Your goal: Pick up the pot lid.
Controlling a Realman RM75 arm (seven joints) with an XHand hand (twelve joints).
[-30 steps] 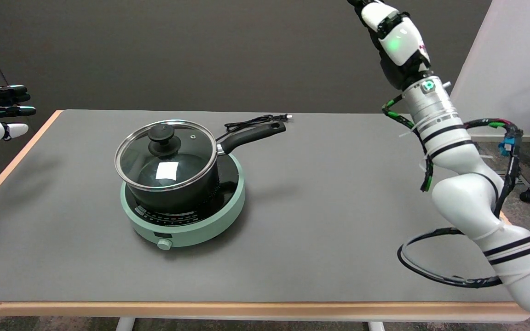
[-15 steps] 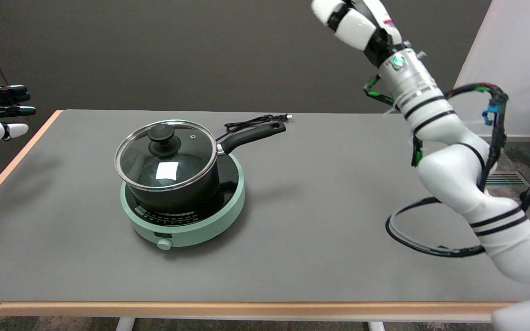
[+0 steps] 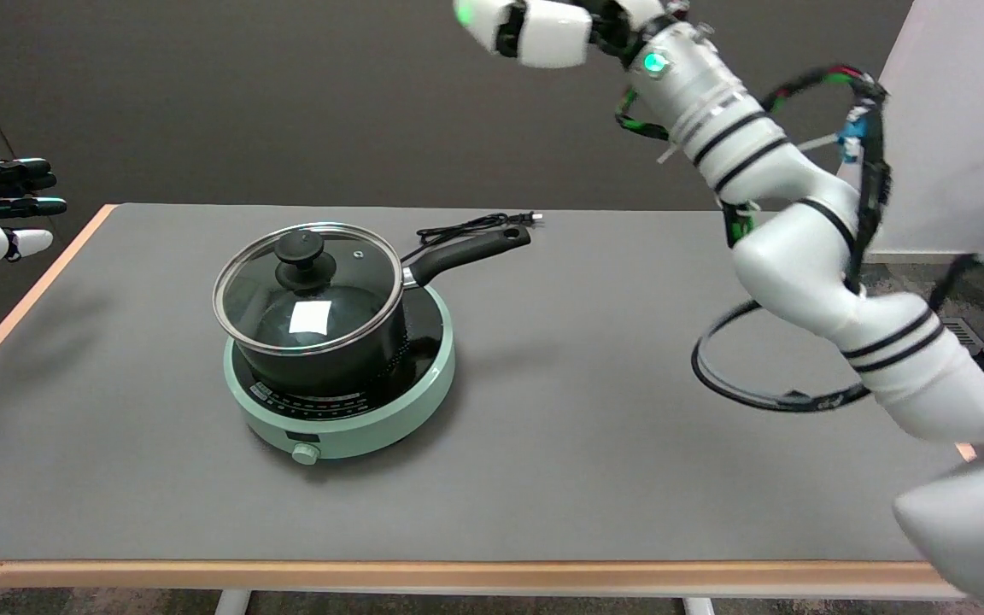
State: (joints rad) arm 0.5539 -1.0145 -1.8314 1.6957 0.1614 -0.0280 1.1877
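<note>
**Lid seated on pot, right hand high above table**

Glass pot lid (image 3: 307, 289) sat flat on the black pot (image 3: 330, 359), steel rim ringing the opening, black knob (image 3: 300, 248) upright at the centre of the glass. Showed a white rectangle through the glass, below the knob. Rested with the pot on a round pale-green cooker (image 3: 340, 401), left of the table's middle, a small dial at the cooker's near edge. Pointed the pot's black handle (image 3: 468, 252) out toward the far right, past the cooker's rim. Lay behind the handle a coiled black cord (image 3: 475, 225), plug end toward the right, on the grey table (image 3: 594, 427).

Well apart from the lid, up at the top edge of the view, hung the right hand (image 3: 535, 26), only partly in frame: white and black segments reaching left from the wrist, touching nothing. Cut off by the frame, so could not tell whether the fingers were spread or curled. Stretched the right arm (image 3: 799, 256) from the lower right, black cable looped beneath it.
</note>
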